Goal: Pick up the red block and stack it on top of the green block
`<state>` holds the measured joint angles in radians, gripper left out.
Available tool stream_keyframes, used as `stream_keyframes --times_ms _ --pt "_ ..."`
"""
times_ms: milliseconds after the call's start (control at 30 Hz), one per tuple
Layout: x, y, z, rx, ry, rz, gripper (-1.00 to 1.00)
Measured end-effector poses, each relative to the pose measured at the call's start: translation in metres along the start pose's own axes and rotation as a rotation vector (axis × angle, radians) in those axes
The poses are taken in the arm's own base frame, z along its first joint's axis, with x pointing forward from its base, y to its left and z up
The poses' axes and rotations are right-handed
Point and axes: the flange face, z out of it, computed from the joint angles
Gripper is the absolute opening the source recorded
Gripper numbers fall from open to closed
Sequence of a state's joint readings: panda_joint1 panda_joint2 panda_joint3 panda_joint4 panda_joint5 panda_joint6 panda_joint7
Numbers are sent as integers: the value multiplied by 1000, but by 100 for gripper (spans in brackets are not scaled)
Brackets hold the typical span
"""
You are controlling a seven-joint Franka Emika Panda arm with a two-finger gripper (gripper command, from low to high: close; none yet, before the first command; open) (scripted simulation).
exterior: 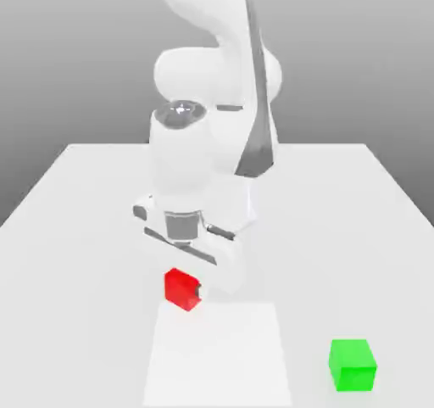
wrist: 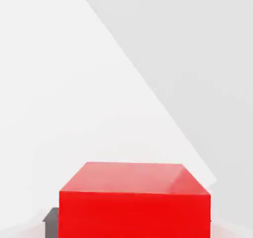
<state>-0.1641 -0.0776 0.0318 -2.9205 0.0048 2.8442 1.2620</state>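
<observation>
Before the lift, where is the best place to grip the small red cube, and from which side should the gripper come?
Grip the small red cube on two opposite vertical faces, coming straight down from above. It sits flat on the white table, its flat parallel sides suit two fingers, and nothing crowds it; the green cube stands well apart.

white table (exterior: 76, 254), paler square patch (exterior: 219, 355)

surface: a white table (exterior: 76, 228), flat and plain | brighter white rectangular patch (exterior: 216, 355) on its near part | on it: red block (exterior: 181, 289) at the far edge of this patch | green block (exterior: 352, 365) toward the exterior view's right, well apart from the red one | robot base (exterior: 229, 203) stands behind
</observation>
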Motion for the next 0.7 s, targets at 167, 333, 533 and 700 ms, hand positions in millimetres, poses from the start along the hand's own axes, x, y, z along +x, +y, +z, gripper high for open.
stream_keyframes --times_ms 167,333,533,700 --pt "-66 -64 -17 -5 9 -382 -100" --pt "-154 -119 -31 -5 7 -786 -100" --pt "-216 -147 -7 0 -1 -1038 -100" --pt "-217 -147 17 0 -1 -1043 100"
